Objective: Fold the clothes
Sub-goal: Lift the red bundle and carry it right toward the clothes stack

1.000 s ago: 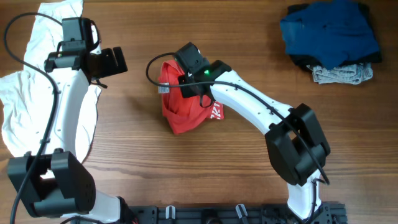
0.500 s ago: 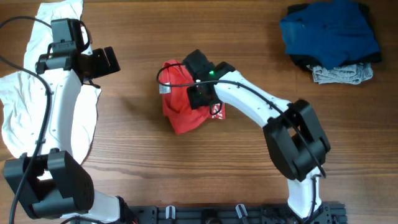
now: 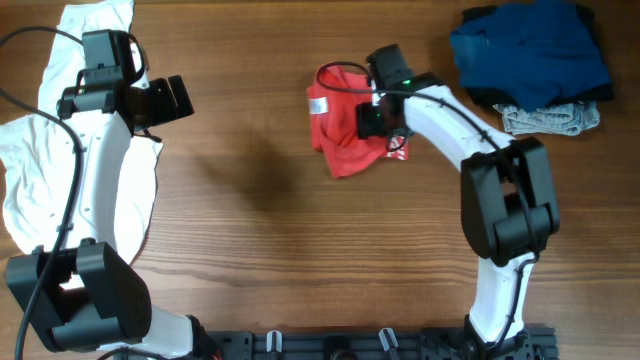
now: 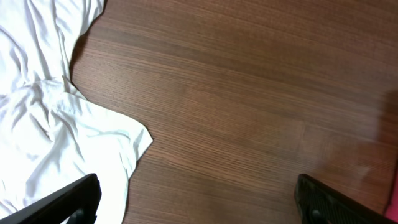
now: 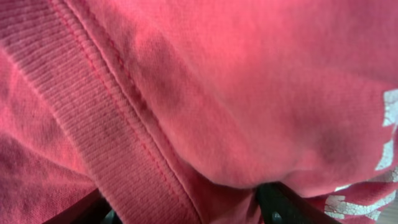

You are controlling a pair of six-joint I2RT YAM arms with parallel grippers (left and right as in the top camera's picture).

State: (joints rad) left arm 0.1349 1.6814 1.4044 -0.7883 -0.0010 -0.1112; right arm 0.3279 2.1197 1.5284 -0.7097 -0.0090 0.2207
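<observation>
Step in hand: judged early. The red T-shirt (image 3: 340, 140) is being handled as a bunched lump, with no fold made in it yet.
Red T-shirt, place: upper middle of the tabletop (image 3: 250, 230), crumpled. It lies left of the dark blue pile (image 3: 530, 50) and apart from it.
Right gripper (image 3: 375, 118): pressed into the shirt's right edge. In the wrist view the fingers (image 5: 283, 208) stand apart with red cloth bulging between them. Cannot tell whether they pinch it or merely rest in it.
Visible cloth detail: ribbed collar band (image 5: 93, 106) runs diagonally across the wrist view, with white lettering (image 5: 388, 140) at the right edge.
Left gripper (image 3: 168, 100): jaws wide, nothing between them, over bare wood just beside the white shirt (image 3: 30, 170).
Other garments: grey piece (image 3: 550, 120) tucked under the blue pile at far right. Both look untouched.
Next move calls for: getting the red shirt flat, probably by finding two edges such as shoulders or hem. That likely needs both arms, and the left one is well apart from it.
Risk: grabbing a wad of several layers would only drag the lump.
</observation>
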